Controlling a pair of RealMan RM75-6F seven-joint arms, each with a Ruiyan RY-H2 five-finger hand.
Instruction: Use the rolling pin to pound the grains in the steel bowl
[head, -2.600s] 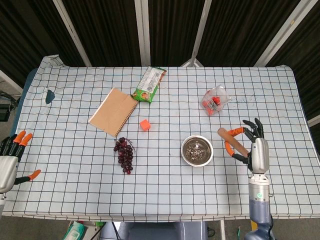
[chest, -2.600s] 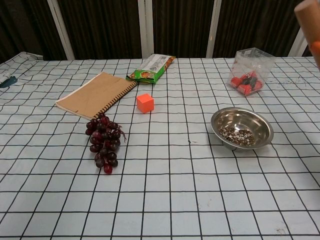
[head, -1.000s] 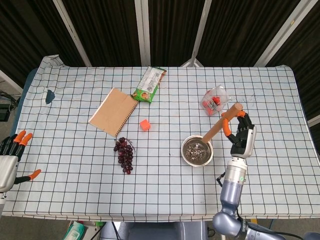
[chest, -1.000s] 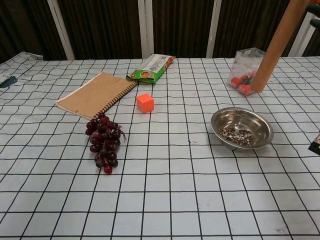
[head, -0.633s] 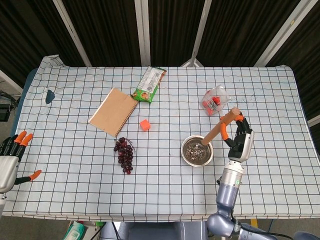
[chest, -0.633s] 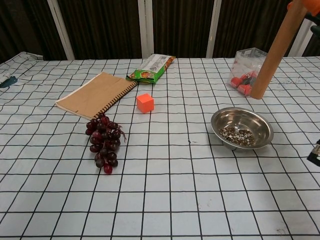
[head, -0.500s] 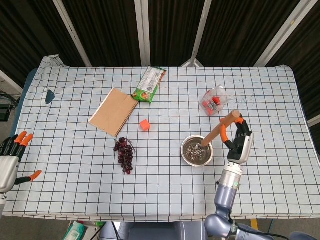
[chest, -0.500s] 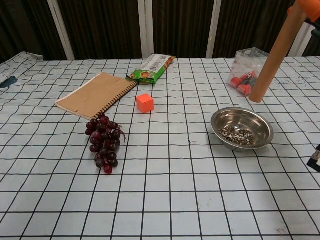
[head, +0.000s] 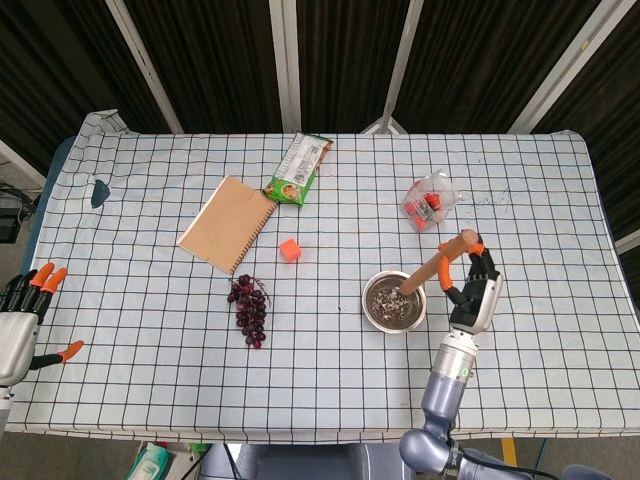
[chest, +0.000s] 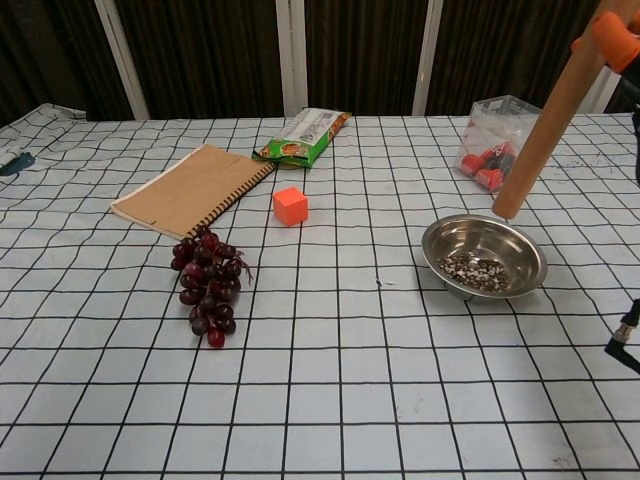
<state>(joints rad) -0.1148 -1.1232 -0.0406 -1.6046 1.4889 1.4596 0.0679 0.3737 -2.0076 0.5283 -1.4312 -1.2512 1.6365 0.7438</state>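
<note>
From the head view, the right hand (head: 473, 292) grips the upper end of the rolling pin (head: 432, 265), fingers wrapped around it. The pin's long axis slants down and to the left, its lower end pointing into the steel bowl (head: 394, 301), over the grains (head: 386, 301). The left hand (head: 22, 318) rests at the table's (head: 150, 330) left edge, fingers spread and holding nothing.

In the chest view, the rolling pin (chest: 545, 126) runs from the top right corner down and leftward, its tip just above the far rim of the steel bowl (chest: 484, 256); the grains (chest: 473, 269) lie in the bowl's bottom. An orange fingertip (chest: 612, 29) presses the pin near the top.
</note>
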